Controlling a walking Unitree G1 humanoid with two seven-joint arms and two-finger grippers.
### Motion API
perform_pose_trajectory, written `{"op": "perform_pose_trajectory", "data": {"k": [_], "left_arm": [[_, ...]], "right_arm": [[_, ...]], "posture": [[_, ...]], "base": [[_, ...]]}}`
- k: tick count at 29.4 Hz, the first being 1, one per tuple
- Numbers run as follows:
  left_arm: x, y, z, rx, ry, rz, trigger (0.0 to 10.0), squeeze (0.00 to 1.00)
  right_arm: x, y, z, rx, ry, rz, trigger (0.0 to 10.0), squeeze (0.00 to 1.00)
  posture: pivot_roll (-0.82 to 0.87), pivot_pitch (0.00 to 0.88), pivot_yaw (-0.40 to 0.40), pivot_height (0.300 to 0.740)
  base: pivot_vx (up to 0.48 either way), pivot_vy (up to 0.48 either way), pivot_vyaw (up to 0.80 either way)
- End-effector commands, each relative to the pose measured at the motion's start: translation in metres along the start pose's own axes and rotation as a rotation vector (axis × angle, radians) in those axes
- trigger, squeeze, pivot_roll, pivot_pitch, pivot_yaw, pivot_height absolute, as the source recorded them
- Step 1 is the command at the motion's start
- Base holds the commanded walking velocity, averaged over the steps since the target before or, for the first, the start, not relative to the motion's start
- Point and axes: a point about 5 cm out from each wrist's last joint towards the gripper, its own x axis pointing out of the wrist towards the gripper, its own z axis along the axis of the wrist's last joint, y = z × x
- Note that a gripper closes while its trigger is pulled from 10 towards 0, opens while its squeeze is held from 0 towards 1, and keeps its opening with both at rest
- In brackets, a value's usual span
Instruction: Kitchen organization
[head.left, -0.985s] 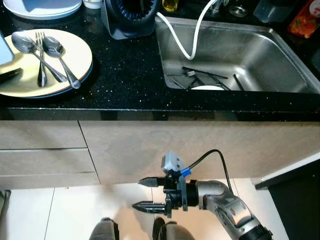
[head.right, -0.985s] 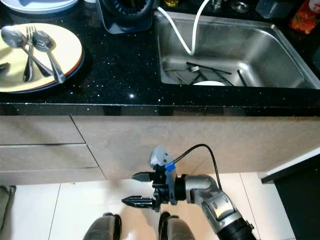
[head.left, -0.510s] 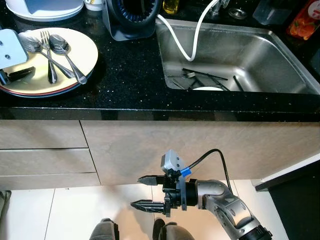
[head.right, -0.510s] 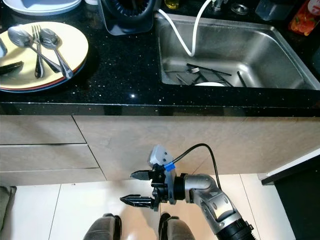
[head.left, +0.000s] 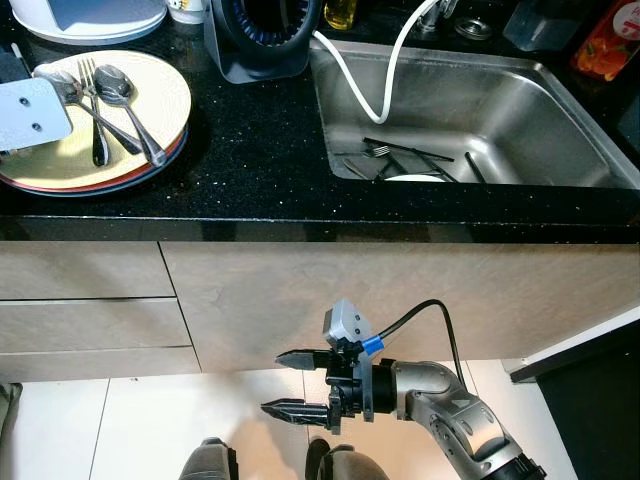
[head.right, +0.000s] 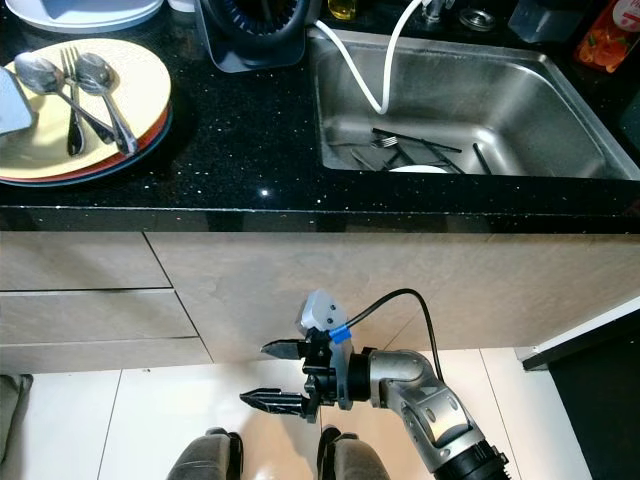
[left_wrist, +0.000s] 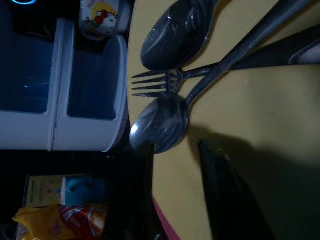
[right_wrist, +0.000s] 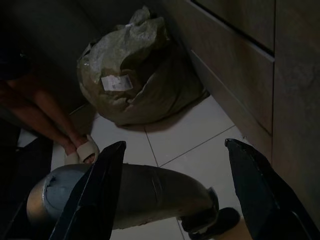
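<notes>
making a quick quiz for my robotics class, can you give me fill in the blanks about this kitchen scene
1. On the yellow plate lie two spoons and one ____.
2. The white hose hangs down into the ____.
3. The right gripper hangs below the counter with its fingers ____.
4. The left gripper is over the rim of the ____.

Missing words: fork; sink; open; plate

The head views are evenly bright and sharp, with glints speckling the black countertop (head.left: 250, 150) and soft glare on the steel sink (head.left: 480, 100), while both wrist views are dim and grainy, the yellow plate (left_wrist: 250, 125) crossed by a dark shadow and the floor tiles (right_wrist: 170, 135) murky.
</notes>
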Motion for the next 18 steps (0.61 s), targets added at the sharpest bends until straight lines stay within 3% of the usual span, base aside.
{"op": "perform_pose_trajectory", "data": {"k": [1,11,18], "left_arm": [[0.0104,-0.0218,-0.0026,-0.003,0.011,-0.086,0.0,0.00],[0.0134,-0.0216,-0.0011,0.019,-0.012,-0.036,0.0,0.00],[0.0164,-0.0196,0.0031,-0.008,-0.058,0.003,0.0,0.00]], "right_arm": [[-0.0041,-0.0002,-0.0024,0.015,-0.001,-0.020,10.0,0.00],[-0.0028,-0.0011,-0.0008,0.008,-0.006,-0.024,10.0,0.00],[-0.0022,-0.0016,-0.0005,0.004,-0.005,-0.026,10.0,0.00]], "posture": [[0.13,0.186,-0.070,0.740],[0.13,0.179,-0.075,0.740],[0.13,0.174,-0.076,0.740]], "base": [[0.000,0.000,0.00],[0.000,0.000,0.00],[0.000,0.000,0.00]]}}
